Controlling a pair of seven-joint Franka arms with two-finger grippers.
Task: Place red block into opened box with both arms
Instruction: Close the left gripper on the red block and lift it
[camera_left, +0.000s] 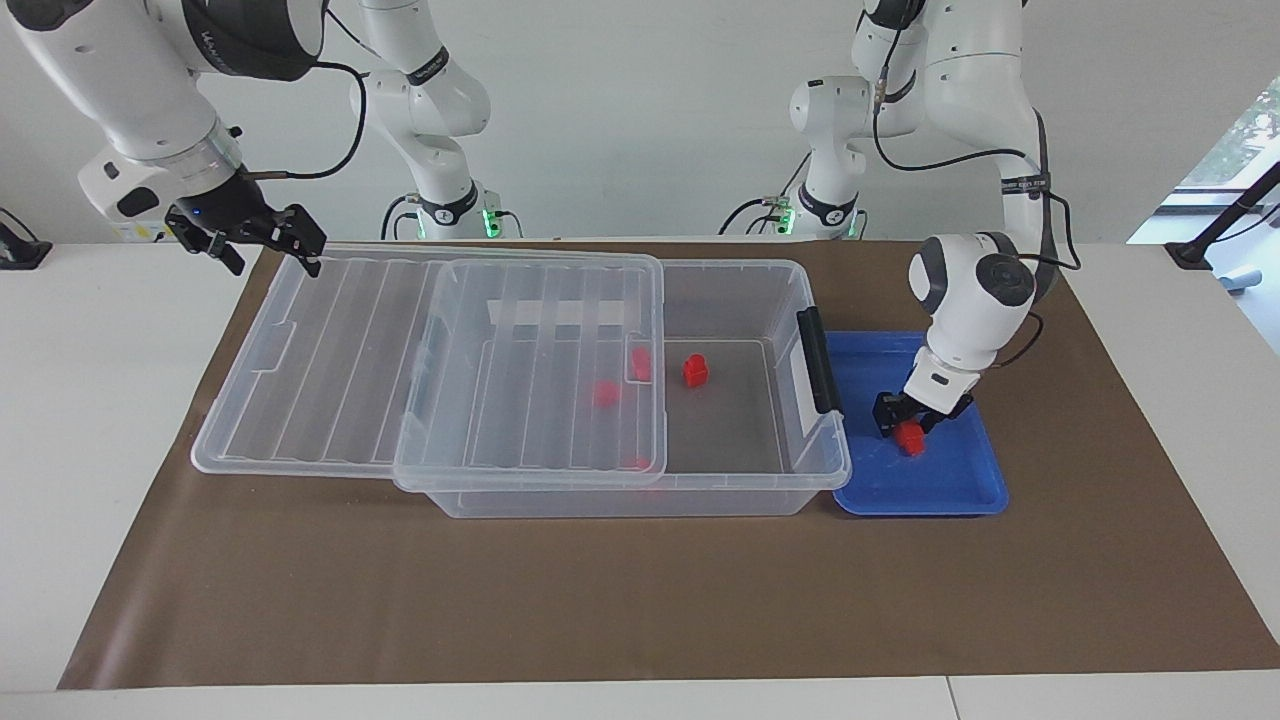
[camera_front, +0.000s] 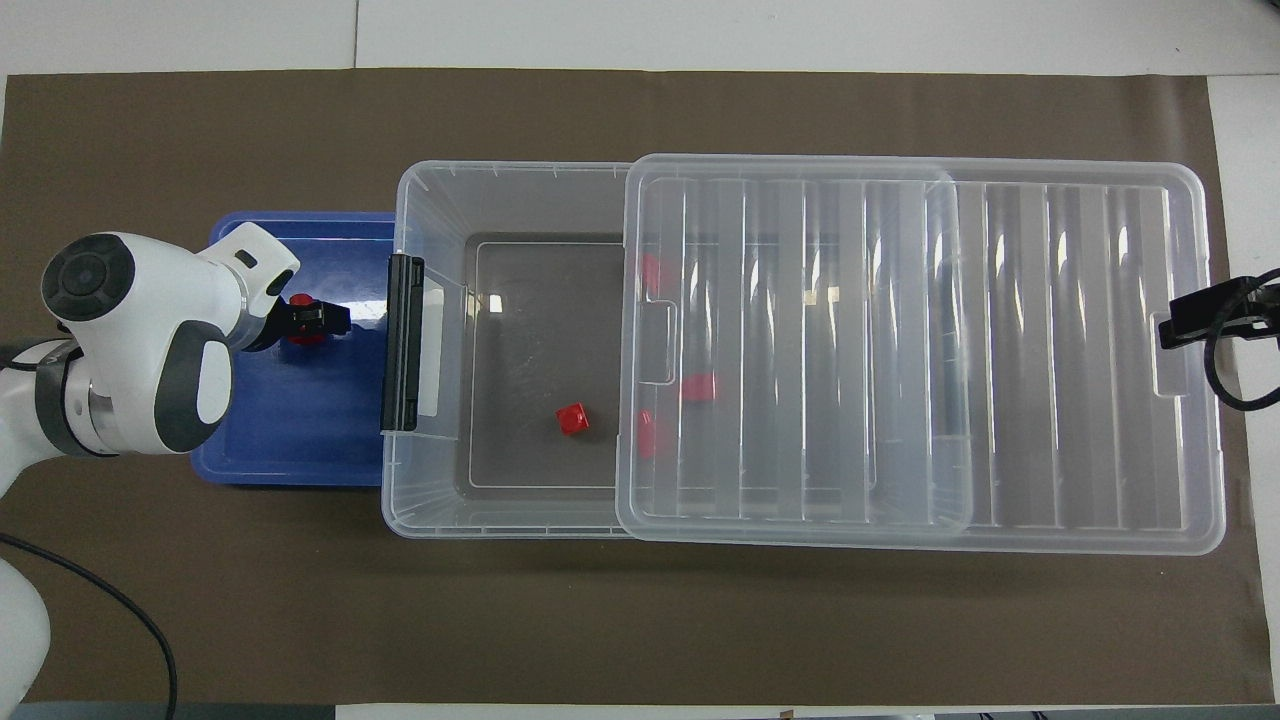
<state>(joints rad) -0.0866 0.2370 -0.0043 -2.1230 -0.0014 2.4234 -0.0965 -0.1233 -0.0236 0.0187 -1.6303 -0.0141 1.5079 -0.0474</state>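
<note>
A red block (camera_left: 910, 437) (camera_front: 303, 333) lies in the blue tray (camera_left: 950, 480) (camera_front: 290, 430), and my left gripper (camera_left: 908, 428) (camera_front: 318, 322) is down on it with its fingers starting to close around it. The clear box (camera_left: 620, 500) (camera_front: 420, 200) stands beside the tray. Its ribbed lid (camera_left: 420, 360) (camera_front: 900, 350) is slid toward the right arm's end, so the end by the black latch (camera_left: 820, 360) is uncovered. Another red block (camera_left: 694, 370) (camera_front: 572, 419) rests on the box floor, and more show through the lid. My right gripper (camera_left: 268, 252) (camera_front: 1180, 325) hangs open over the lid's outer end.
A brown mat (camera_left: 640, 600) covers the table under the box and the tray. White tabletop (camera_left: 100, 400) borders it at both ends.
</note>
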